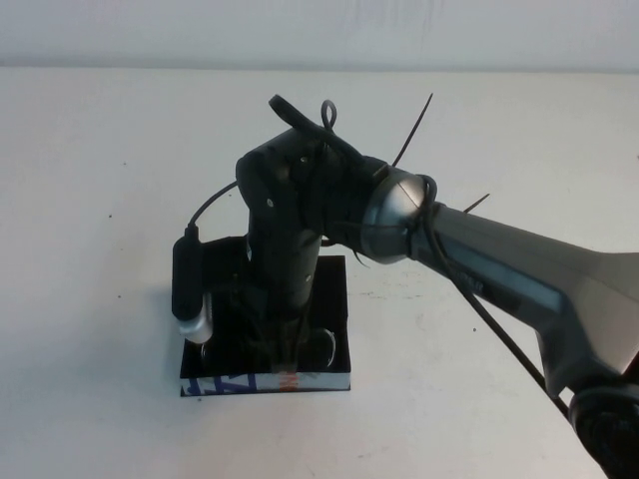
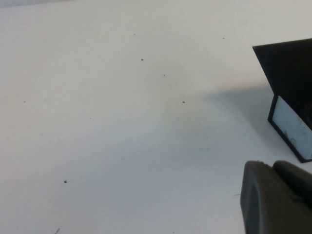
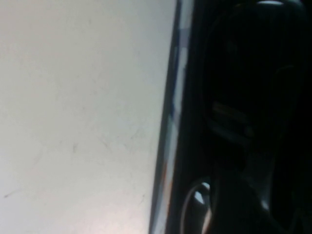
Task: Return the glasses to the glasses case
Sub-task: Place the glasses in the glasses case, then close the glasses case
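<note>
Glasses point(image 1: 318, 346) lie mostly hidden inside the glasses case point(image 1: 334, 299) beneath the right gripper point(image 1: 285, 349), grip unclear; left gripper point(image 2: 275, 200) cut off, unreadable.

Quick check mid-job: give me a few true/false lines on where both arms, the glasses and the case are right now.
1. The right gripper is down inside the glasses case. True.
2. The glasses lie on the bare table. False: a lens shows inside the case.
3. The case lid is shut. False: it is open.
4. The left gripper is over the case. False: it sits beside it, over the table.
</note>
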`<state>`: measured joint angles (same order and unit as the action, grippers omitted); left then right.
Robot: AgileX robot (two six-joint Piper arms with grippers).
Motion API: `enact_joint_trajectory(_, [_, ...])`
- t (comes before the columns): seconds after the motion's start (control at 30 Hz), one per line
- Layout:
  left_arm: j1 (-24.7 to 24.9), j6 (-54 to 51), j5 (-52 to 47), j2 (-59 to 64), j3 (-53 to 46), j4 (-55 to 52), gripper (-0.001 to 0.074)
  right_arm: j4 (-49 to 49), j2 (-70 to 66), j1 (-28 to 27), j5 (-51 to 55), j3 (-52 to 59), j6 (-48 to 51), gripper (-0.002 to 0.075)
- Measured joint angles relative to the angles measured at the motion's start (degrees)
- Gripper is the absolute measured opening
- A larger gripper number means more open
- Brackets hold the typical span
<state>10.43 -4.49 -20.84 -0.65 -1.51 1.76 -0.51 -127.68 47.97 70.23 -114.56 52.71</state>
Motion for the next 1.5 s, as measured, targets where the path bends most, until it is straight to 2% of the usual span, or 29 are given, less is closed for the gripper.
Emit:
enact_joint_trajectory(0.2, [0.0, 0.0, 0.0, 0.0, 0.0, 0.0, 0.0, 1.0, 2.0, 0.0, 0.0, -2.1, -3.4, 0.0255])
enact_joint_trajectory(0.4, [0.0, 0.0, 0.0, 0.0, 0.0, 0.0, 0.0, 5.2, 5.2, 0.0, 0.1, -1.7, -15.6, 0.024])
enact_joint_trajectory(0.5, [0.0, 0.0, 0.0, 0.0, 0.0, 0.0, 0.0, 5.7, 9.2, 0.0, 0.1, 0.1, -24.2, 0.0175])
enact_joint_trajectory(0.63, [0.0, 0.0, 0.0, 0.0, 0.0, 0.0, 0.0, 6.4, 16.6, 0.0, 0.3, 5.2, -31.5, 0.004])
enact_joint_trajectory(0.73, [0.0, 0.0, 0.0, 0.0, 0.0, 0.0, 0.0, 6.4, 21.3, 0.0, 0.5, 9.1, -34.4, 0.0003])
enact_joint_trajectory(1.03, [0.0, 0.0, 0.0, 0.0, 0.0, 0.0, 0.0, 6.6, 30.1, 0.0, 0.8, 17.7, -36.2, -0.0011])
enact_joint_trajectory(1.5, [0.0, 0.0, 0.0, 0.0, 0.0, 0.0, 0.0, 6.5, 30.7, 0.0, -0.2, 18.4, -35.3, -0.0011])
